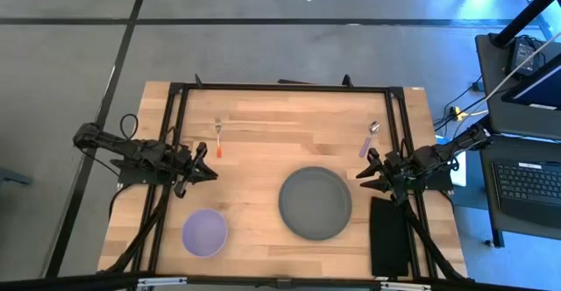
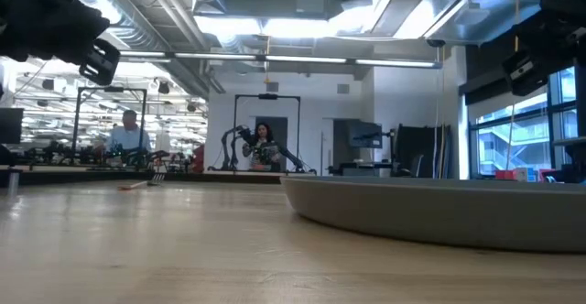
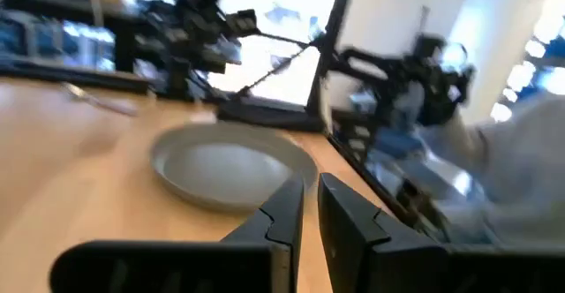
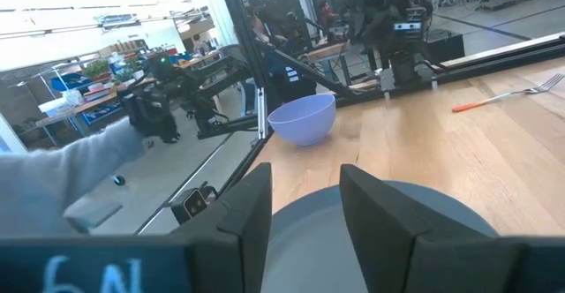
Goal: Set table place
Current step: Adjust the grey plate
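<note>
Table: plate, bowl, fork, spoon, pad

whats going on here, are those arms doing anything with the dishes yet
Nothing is held yet. The left gripper hovers over bare wood on the table, below the orange-handled fork. The right gripper waits open beside the grey plate, below the lilac spoon. The lavender bowl sits untouched at the near left.
</note>
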Robot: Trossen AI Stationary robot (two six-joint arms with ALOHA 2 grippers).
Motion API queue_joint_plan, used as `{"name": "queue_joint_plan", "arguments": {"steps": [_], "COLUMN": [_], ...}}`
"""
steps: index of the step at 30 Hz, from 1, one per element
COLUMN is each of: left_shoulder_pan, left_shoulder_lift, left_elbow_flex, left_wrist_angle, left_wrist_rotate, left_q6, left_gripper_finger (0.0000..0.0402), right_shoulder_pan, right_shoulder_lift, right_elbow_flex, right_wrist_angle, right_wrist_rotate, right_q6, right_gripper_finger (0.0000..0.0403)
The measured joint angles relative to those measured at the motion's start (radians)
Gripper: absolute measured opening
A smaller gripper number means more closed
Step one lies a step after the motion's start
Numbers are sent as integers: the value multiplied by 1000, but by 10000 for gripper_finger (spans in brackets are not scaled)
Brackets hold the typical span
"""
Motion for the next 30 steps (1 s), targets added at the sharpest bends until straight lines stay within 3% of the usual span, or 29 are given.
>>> {"name": "queue_joint_plan", "arguments": {"steps": [2, 7, 15, 21, 26, 30], "left_shoulder_pan": [0, 0, 0, 0, 0, 0], "left_shoulder_lift": [0, 0, 0, 0, 0, 0], "left_elbow_flex": [0, 0, 0, 0, 0, 0], "left_wrist_angle": [12, 51, 17, 17, 32, 55], "left_wrist_rotate": [-26, -138, -377, -521, -693, -716], "left_q6": [-77, -95, -181, -178, -74, -55], "left_gripper_finger": [27, 18, 6, 1, 7, 15], "right_shoulder_pan": [0, 0, 0, 0, 0, 0], "right_shoulder_lift": [0, 0, 0, 0, 27, 108], "right_elbow_flex": [0, 0, 0, 0, 1, 37], "right_wrist_angle": [2, 27, 161, 308, 385, 372], "right_wrist_rotate": [0, 1, 62, 62, 63, 73], "right_q6": [-2, -74, -89, -72, -20, -1], "right_gripper_finger": [139, 139, 139, 139, 139, 139]}}
